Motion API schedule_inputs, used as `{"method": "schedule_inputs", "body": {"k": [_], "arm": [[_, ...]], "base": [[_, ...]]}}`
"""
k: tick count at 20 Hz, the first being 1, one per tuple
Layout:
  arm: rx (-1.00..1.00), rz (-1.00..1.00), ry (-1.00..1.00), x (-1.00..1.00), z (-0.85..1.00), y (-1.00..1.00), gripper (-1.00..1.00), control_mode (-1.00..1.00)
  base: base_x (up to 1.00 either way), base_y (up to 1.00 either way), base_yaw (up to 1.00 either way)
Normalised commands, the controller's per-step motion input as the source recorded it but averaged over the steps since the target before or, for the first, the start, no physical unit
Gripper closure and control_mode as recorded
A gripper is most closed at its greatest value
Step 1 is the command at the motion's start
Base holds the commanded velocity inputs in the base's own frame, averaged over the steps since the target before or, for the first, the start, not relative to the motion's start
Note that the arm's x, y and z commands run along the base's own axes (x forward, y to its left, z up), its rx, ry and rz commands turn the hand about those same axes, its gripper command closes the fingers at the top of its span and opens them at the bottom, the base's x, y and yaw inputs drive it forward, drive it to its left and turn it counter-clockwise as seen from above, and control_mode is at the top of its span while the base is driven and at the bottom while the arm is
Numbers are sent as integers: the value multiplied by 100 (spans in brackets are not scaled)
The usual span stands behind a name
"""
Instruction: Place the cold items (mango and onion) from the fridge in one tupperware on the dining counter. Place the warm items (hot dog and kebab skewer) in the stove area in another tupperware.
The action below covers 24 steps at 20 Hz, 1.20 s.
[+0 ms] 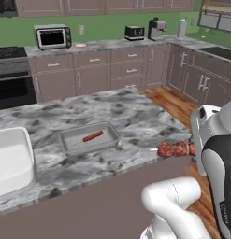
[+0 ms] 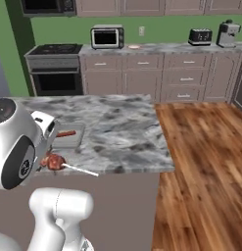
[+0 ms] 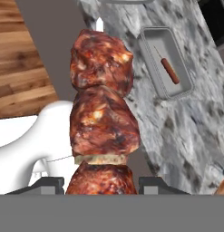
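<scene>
Tray (image 1: 68, 140) on the counter (image 1: 135, 116) holding a hot dog (image 1: 92, 136) lying slantwise; kebab (image 1: 175, 149) at the counter's near edge, long axis level, stick tip leftward, apparently clamped between the jaws of the gripper (image 3: 102, 183), arm folded low.

Grey-white marbled island surface (image 1: 131, 116), greyish taupe front panel below, wood floor (image 2: 205, 162) to one side. On it: shallow grey tupperware (image 1: 70, 144) near the middle, a hot dog (image 1: 92, 136) lying lengthwise inside on its base. A second, white tupperware (image 1: 14, 156), deeper, sits at the left end, apart from the grey one. Far back surface (image 2: 157, 48) along the wall carries a toaster oven (image 2: 107, 37), toaster (image 2: 200, 36), coffee machine (image 2: 227, 33).
</scene>
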Motion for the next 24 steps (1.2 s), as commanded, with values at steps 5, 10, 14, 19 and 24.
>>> {"method": "schedule_inputs", "body": {"k": [5,10,14,19,24], "arm": [[0,0,0,0,0,0,100,100],[0,0,0,0,0,0,100,100],[0,0,0,0,0,0,100,100],[0,0,0,0,0,0,100,100],[0,0,0,0,0,0,100,100]], "base": [[5,56,0],[23,26,15],[29,8,25],[40,0,26],[43,0,25]]}}
